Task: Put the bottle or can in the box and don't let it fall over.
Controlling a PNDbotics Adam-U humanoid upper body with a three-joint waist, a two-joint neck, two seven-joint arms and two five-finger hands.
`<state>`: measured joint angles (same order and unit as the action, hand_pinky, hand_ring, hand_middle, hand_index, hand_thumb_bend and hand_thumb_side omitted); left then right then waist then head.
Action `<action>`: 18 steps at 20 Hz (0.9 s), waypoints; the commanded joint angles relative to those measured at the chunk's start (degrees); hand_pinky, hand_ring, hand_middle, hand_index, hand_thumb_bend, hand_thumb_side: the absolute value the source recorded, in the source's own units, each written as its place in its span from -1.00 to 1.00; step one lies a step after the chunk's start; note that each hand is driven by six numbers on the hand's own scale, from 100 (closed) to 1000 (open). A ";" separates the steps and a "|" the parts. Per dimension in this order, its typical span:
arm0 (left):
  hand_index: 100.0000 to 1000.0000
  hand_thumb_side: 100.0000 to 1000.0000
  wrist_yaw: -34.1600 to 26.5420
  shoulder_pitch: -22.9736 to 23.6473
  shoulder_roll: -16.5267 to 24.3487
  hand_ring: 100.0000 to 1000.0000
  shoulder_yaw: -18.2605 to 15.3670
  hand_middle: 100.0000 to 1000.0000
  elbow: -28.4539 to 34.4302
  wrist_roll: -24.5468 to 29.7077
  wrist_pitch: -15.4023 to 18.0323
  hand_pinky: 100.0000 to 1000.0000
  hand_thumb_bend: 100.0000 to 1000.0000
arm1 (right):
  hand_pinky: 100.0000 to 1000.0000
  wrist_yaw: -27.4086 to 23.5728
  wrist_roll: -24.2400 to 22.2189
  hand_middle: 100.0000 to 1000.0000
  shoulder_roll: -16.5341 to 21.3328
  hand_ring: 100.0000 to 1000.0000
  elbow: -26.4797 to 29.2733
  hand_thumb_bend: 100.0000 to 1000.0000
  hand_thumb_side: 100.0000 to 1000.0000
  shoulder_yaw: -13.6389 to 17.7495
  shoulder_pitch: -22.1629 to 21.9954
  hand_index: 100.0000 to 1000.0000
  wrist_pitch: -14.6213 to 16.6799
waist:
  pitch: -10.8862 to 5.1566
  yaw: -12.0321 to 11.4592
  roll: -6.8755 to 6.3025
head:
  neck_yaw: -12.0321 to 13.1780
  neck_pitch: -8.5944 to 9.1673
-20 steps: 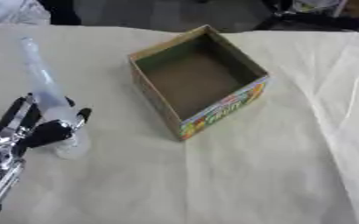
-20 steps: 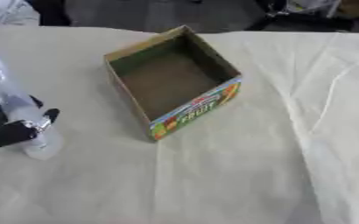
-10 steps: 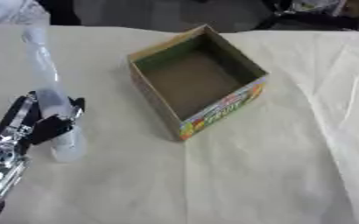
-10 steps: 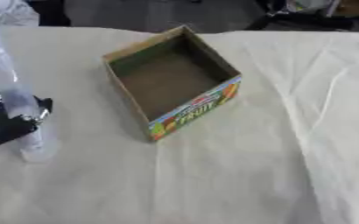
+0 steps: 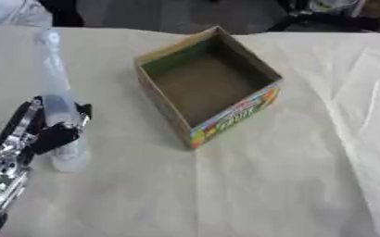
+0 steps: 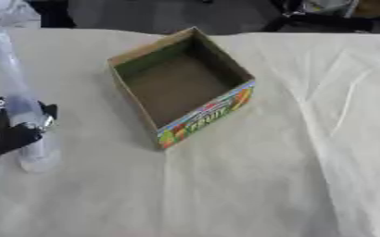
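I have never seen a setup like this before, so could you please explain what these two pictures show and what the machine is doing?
Both pictures come from one stereo camera in a humanoid robot's head, looking down at its work: a left eye view and a right eye view of the same moment. The black and silver thing at the left is the robot's left hand. Its fingers are curled round a clear plastic bottle, which stands roughly upright on a table covered with a cream cloth. To the right of the bottle sits an open cardboard box with colourful print on one side; it looks empty. The bottle is meant to go into it. The right hand does not show.
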<state>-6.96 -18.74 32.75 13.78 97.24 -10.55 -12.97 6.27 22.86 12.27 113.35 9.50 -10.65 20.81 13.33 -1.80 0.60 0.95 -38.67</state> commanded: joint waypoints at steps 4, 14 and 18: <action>-0.93 -0.68 2.53 -0.49 1.46 -0.77 -1.26 -0.91 2.99 0.75 1.70 -0.02 -1.00 | 0.74 -0.33 0.13 0.84 0.58 0.83 1.24 -1.00 -0.11 0.43 -0.05 0.90 0.17 | -0.63 -0.01 -0.13 | 0.01 0.32; -0.92 -0.64 1.09 -2.40 1.65 -0.74 -2.81 -0.89 7.72 2.25 1.77 0.22 -1.00 | 0.75 -0.44 0.34 0.84 0.74 0.82 1.24 -1.00 -0.12 0.56 -0.33 0.90 0.70 | -0.85 -0.05 -0.15 | -1.71 0.58; -0.92 -0.65 -2.12 -5.21 1.24 -0.73 -3.21 -0.88 9.09 1.62 0.48 0.28 -1.00 | 0.75 -0.57 0.49 0.84 0.90 0.82 1.24 -1.00 -0.12 0.63 -0.51 0.90 0.92 | -1.04 -0.05 -0.21 | -1.88 0.70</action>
<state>-8.10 -23.00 32.79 11.57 104.75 -8.77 -12.15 6.19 23.31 12.27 113.35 9.61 -11.14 21.48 13.28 -1.84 0.48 -0.69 -38.67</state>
